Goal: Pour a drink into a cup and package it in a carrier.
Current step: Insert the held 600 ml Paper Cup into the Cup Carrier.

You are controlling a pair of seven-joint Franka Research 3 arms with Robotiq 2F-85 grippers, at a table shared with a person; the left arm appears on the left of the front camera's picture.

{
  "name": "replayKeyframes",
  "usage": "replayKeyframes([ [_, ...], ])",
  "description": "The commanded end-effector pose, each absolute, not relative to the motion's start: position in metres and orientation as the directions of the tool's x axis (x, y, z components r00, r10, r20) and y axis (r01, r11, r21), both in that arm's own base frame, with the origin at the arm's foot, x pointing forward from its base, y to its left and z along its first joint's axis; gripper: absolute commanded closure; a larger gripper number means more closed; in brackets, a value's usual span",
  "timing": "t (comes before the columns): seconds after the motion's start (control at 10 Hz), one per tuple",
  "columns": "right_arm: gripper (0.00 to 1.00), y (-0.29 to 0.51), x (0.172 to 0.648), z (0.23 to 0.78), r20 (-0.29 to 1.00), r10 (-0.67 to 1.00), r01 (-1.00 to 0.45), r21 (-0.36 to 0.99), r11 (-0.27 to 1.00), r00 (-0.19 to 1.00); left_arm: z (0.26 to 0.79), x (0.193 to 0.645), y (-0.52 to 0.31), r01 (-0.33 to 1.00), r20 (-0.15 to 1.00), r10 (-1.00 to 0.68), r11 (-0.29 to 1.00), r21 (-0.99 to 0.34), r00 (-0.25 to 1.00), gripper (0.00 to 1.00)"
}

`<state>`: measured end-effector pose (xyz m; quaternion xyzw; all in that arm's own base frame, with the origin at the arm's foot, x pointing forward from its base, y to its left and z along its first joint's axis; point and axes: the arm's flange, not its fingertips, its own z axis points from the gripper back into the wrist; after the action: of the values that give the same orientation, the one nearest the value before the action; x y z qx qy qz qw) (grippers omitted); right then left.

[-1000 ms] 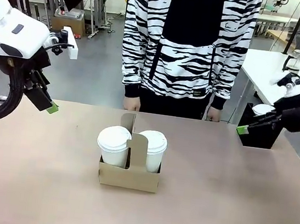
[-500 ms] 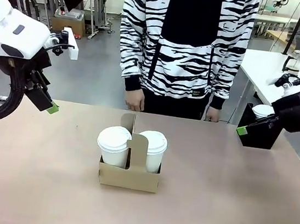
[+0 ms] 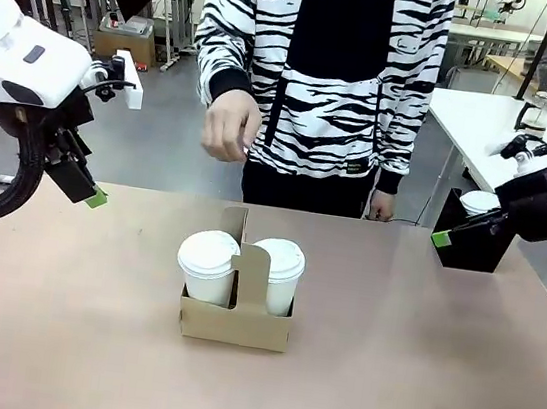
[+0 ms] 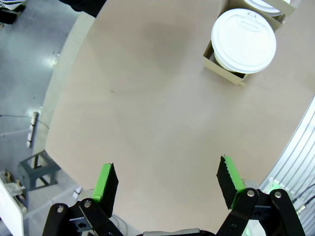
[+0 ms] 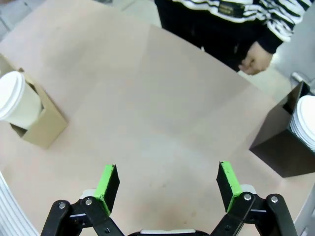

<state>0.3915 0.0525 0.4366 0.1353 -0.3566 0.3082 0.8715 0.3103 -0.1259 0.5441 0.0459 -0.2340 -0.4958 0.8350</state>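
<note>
Two lidded white paper cups, the left cup (image 3: 208, 267) and the right cup (image 3: 278, 274), stand in the brown cardboard carrier (image 3: 235, 323) at the table's middle, either side of its upright handle. The left wrist view shows one lidded cup (image 4: 243, 40) in the carrier (image 4: 221, 73) far off. From the right wrist, a cup (image 5: 15, 101) in the carrier (image 5: 44, 129) shows at the left edge. My left gripper (image 4: 167, 179) hangs open over the table's left side, also seen from the front as the left gripper (image 3: 93, 197). My right gripper (image 5: 167, 187) is open above the right side, its green tip (image 3: 441, 238) by the black box.
A person in a striped top stands at the far edge, one hand (image 3: 229, 123) raised, the other hand (image 3: 382, 207) near the table. A black box (image 3: 472, 243) holding white lids (image 3: 478, 200) stands at the far right. It appears from the right wrist as the box (image 5: 283, 142).
The person's hand on the picture's left has risen from the table edge to waist height. Both arms and the carrier stay still.
</note>
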Motion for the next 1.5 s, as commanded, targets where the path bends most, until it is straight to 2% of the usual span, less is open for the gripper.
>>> replayKeyframes([
  [0.0, 0.00, 0.0495, 0.3918, 0.4377, 0.717, 0.446, -0.649, 0.012, 0.761, 0.536, 0.5437, 0.3100, -0.1234, 0.805, 0.333, -0.854, 0.500, 0.319, 0.399, 0.00],
  [1.4, 0.00, 0.0495, 0.3918, 0.4377, 0.717, 0.446, -0.649, 0.012, 0.761, 0.536, 0.5437, 0.3100, -0.1234, 0.805, 0.333, -0.854, 0.500, 0.319, 0.399, 0.00],
])
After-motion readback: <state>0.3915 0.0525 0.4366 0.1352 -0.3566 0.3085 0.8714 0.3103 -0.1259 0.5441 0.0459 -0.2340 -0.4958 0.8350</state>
